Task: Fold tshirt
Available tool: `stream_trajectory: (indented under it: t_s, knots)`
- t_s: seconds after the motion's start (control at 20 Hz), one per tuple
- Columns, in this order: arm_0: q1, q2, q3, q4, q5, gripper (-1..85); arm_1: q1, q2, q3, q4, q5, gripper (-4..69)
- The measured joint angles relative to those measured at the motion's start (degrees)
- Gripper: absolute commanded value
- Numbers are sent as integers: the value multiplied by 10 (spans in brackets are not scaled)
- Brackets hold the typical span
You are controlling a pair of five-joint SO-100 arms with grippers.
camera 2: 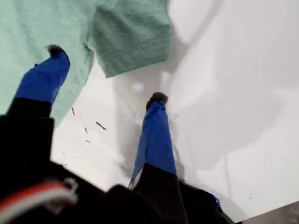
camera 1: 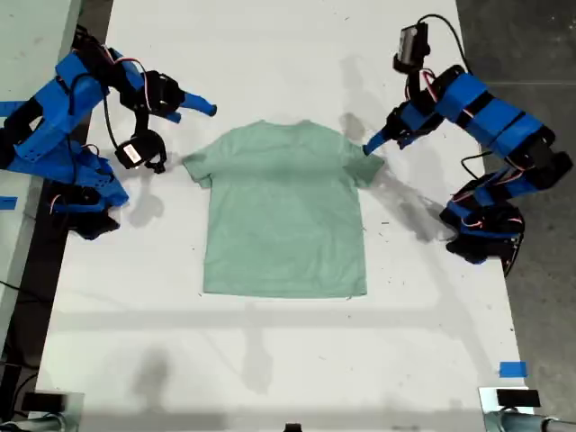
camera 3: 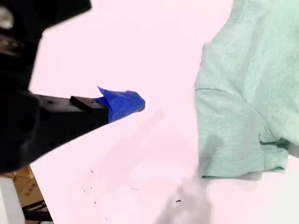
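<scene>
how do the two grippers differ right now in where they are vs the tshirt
My first gripper sits at the tshirt's sleeve on the exterior view's right, jaws open, one fingertip over the cloth; my second gripper hangs off the cloth over bare table, short of the other sleeve. The first is a little above cloth level; the second is raised higher, and only one of its jaws shows in its wrist view. Both are blue and hold nothing.

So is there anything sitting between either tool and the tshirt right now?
Nothing visible. My first gripper hangs open with one finger over the tshirt beside its sleeve on the exterior view's right. My second gripper is near the other sleeve, with only bare white table between them.
</scene>
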Motion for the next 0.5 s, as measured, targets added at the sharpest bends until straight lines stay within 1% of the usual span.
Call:
stream_trajectory:
  t_s: [0.15, 0.25, 0.4, 0.45, 0.5]
  knots:
    - [0, 0, 25, -22, 0, 352, 17, -75, 59, -100, -18, 356]
    - [0, -3, 32, -29, 0, 352, 21, -140, 60, -138, -23, 357]
    - [0, -10, 32, -36, -1, 350, 23, -242, 3, -134, -26, 340]
    - [0, -15, 32, -37, -1, 350, 23, -265, -21, -127, -28, 319]
    - [0, -18, 32, -37, -1, 350, 25, -282, -40, -120, -30, 273]
